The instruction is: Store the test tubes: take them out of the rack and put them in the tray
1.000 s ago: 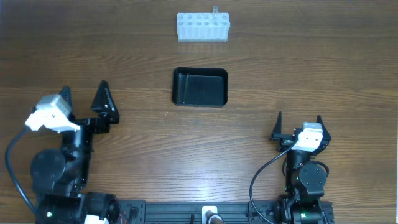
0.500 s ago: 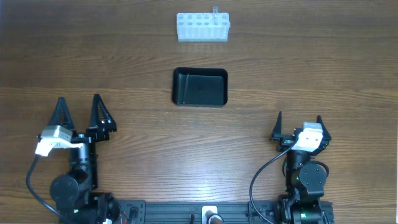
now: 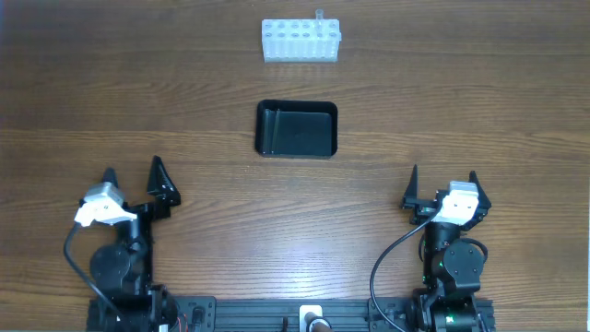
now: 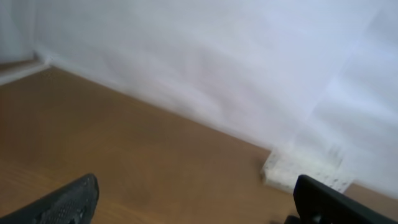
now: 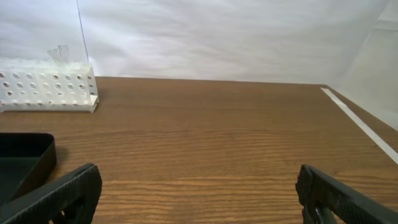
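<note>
One test tube point(image 3: 320, 16) upright in the far right corner of the rack point(image 3: 300, 41), at the far side. Tray point(image 3: 297, 129) just nearer, a test tube lying along its left side. One stored already, by the look; one left. Left gripper point(image 3: 135, 170) and right gripper point(image 3: 443, 175) at the near edge, fingers apart, gripping nothing.

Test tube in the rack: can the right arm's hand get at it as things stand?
Probably yes: the open right hand faces bare table, the tray lies aside, the test tube sticks up from the rack.
</note>
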Motion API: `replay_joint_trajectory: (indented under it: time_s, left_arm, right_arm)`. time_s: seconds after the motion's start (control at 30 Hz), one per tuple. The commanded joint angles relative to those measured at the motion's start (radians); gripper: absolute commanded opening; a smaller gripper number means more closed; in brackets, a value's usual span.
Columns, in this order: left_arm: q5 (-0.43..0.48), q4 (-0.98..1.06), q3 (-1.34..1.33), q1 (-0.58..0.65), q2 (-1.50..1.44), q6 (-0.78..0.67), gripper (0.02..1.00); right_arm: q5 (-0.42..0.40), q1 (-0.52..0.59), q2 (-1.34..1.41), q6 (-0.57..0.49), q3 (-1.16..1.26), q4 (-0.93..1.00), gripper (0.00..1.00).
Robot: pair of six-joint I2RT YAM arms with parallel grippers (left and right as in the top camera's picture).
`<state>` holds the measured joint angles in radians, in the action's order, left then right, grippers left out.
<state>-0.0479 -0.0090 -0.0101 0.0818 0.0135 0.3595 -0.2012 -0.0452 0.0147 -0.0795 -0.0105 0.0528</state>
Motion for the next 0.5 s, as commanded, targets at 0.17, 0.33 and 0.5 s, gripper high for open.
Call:
replay_joint_trajectory:
  time_s: [0.17,0.33,0.5]
  left_arm:
    - [0.029,-0.067,0.004,0.005,-0.01,-0.171,0.998]
    - [0.029,-0.064,0.004,-0.037,-0.01,-0.17,0.998]
    - [0.029,-0.064,0.004,-0.07,-0.01,-0.17,0.998]
  right_arm:
    - [-0.002,0.005,-0.009,0.003,0.005,0.004,0.991]
    - [-0.002,0.005,-0.009,0.003,0.005,0.004,0.991]
    - [-0.002,0.005,-0.009,0.003,0.005,0.004,0.993]
